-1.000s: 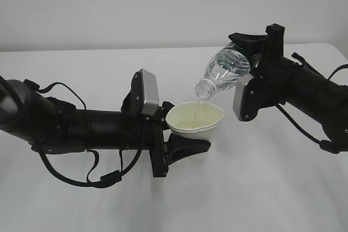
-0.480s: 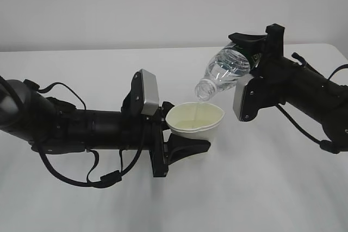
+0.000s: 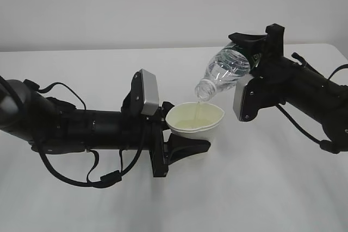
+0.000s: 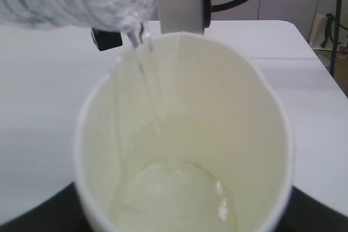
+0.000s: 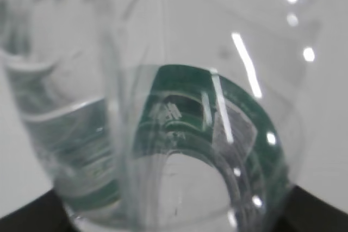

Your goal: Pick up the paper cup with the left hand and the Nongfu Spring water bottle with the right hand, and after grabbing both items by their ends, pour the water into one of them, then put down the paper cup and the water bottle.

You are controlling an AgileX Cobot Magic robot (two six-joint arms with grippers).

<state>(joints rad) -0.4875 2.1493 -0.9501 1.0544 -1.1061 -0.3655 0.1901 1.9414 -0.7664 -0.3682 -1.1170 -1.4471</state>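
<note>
Left gripper [image 3: 182, 134] is clamped on the paper cup [image 3: 196, 119], holding it clear above the white bench [image 3: 261, 188] near the middle of the scene. One black finger [image 3: 187, 146] runs under the cup on its near side; the other is mostly hidden behind the cup. Cup is tipped, its mouth turned up and slightly back toward the left arm. Rim looks slightly squeezed out of round in the exterior view.

Right gripper [image 3: 251, 47] is clamped on the base end of the Nongfu Spring water bottle [image 3: 224, 72], up and to the right of the cup. Bottle is tilted neck-down to the left, its open mouth just above the far edge of the cup rim and not touching it. Green label band sits at the gripper end, partly covered.

A thin stream of the water [image 4: 148, 71] falls from the bottle mouth and runs down the inner cup wall in the left wrist view; a shallow pool lies at the cup bottom. Water remains in the lower part of the tilted bottle.

Right wrist view looks through the bottle body; label green is visible, the rest too blurred to read, and the black fingertips show in the lower corners.
</note>
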